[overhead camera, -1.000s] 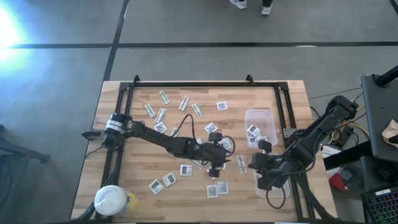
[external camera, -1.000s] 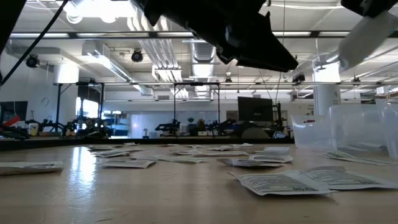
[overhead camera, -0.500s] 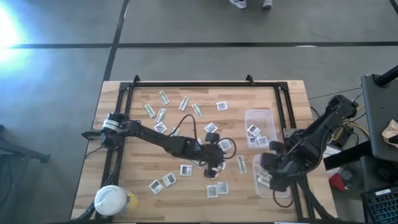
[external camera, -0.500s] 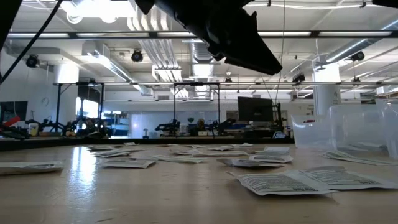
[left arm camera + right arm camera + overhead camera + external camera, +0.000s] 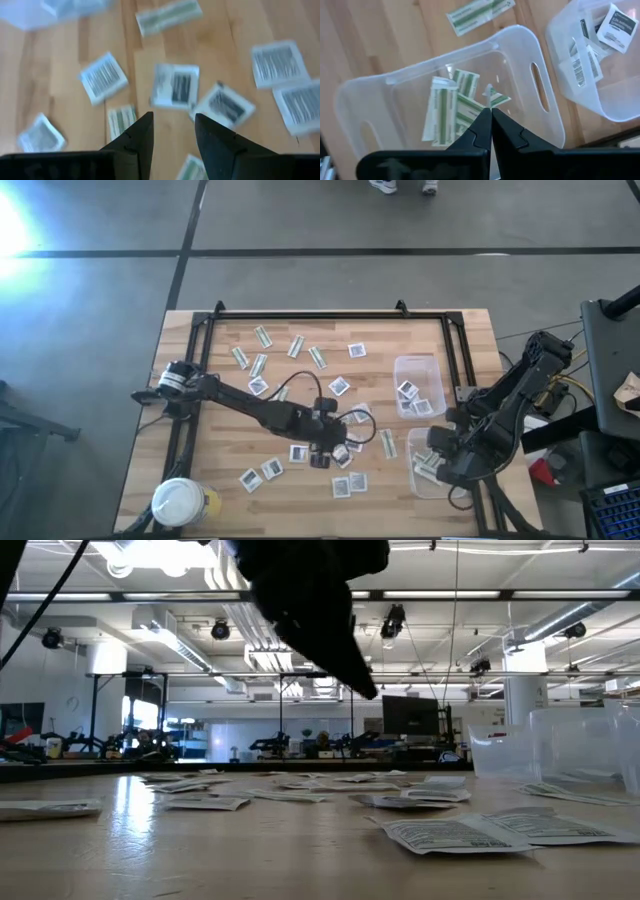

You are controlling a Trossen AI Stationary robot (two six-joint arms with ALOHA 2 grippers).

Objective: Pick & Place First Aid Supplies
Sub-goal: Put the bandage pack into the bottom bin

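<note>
Sorting part done, judged roughly a third along. Near tub (image 5: 540, 95): several green strips (image 5: 442, 112) lie inside. Far tub (image 5: 405, 368): a few white packets (image 5: 615, 22) inside. Left on the table (image 5: 470, 330): many more supplies, white packets (image 5: 356, 351) and strips (image 5: 263, 336) scattered across the back and centre, with another cluster near the front edge. Left gripper (image 5: 172, 131): over the table's centre, fingers parted with a clear gap, nothing between them, touching nothing; a white packet (image 5: 175, 86) lies just ahead of the tips. Right gripper (image 5: 491, 122): above the near tub, fingers pressed together on a thin packet. Jar (image 5: 178, 502): front left corner, untouched.
</note>
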